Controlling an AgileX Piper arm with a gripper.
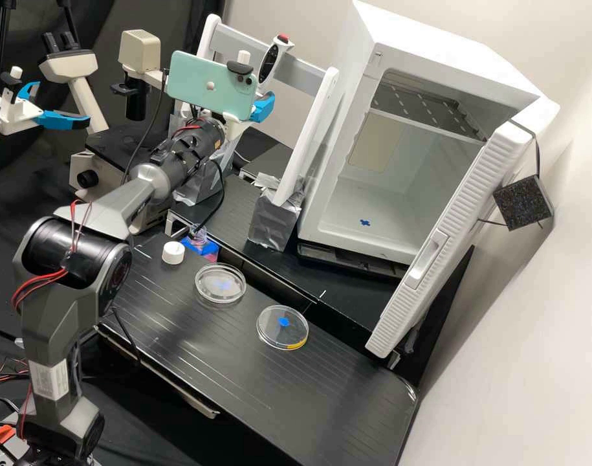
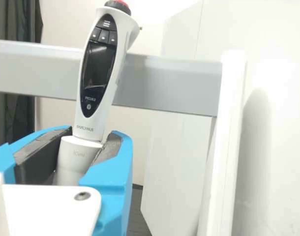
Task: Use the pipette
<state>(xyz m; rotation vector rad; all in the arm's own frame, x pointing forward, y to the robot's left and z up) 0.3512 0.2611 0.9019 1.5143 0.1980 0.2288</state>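
In the high view my gripper [image 1: 263, 107] is at the white stand, partly behind a mint-green phone. The white pipette [image 1: 270, 61], with a red top and a dark display, is upright with a slight tilt against the stand's grey crossbar [image 1: 306, 72]. In the wrist view, the gripper [image 2: 92, 132] is shut on the barrel of the pipette [image 2: 96, 81], below its display; the dark pads lie against both sides. The pipette's lower end is hidden. Two round clear dishes [image 1: 220, 283] [image 1: 282, 327] lie on the black bench, beside a white cap [image 1: 173, 252].
An open bottle [image 1: 197, 237] stands in a blue holder by the cap. A white incubator [image 1: 399, 175] with its door open is to the right of the stand [image 1: 308, 136]. A microscope [image 1: 139, 55] is behind my arm; another arm's blue-fingered gripper shows at the far left.
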